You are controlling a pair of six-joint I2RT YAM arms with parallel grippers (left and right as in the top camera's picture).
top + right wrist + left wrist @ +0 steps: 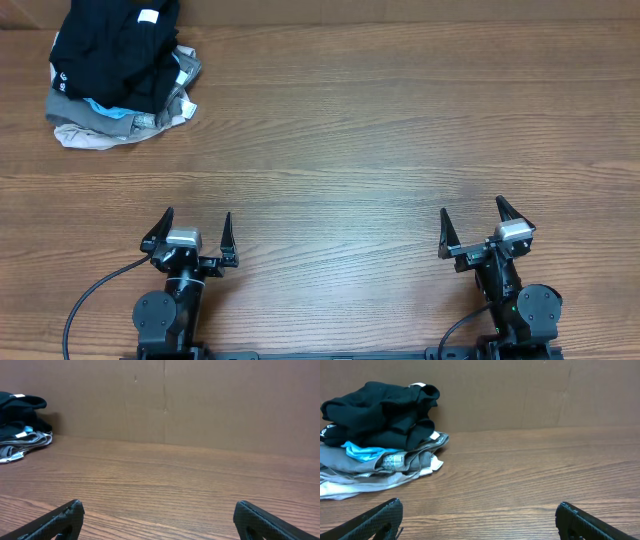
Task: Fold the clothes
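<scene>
A pile of clothes [120, 70] lies at the table's far left corner: black garments on top, a light blue piece and grey and white ones beneath. It also shows in the left wrist view [380, 440] and, small, at the left edge of the right wrist view [20, 420]. My left gripper [196, 228] is open and empty at the near left, far from the pile. My right gripper [471, 222] is open and empty at the near right. The jaws of each show wide apart over bare wood in the left wrist view [479, 515] and the right wrist view [159, 515].
The wooden table [380, 130] stretches between the pile and the grippers. A brown cardboard wall [200, 405] stands behind the table's far edge. A black cable [90, 300] runs from the left gripper.
</scene>
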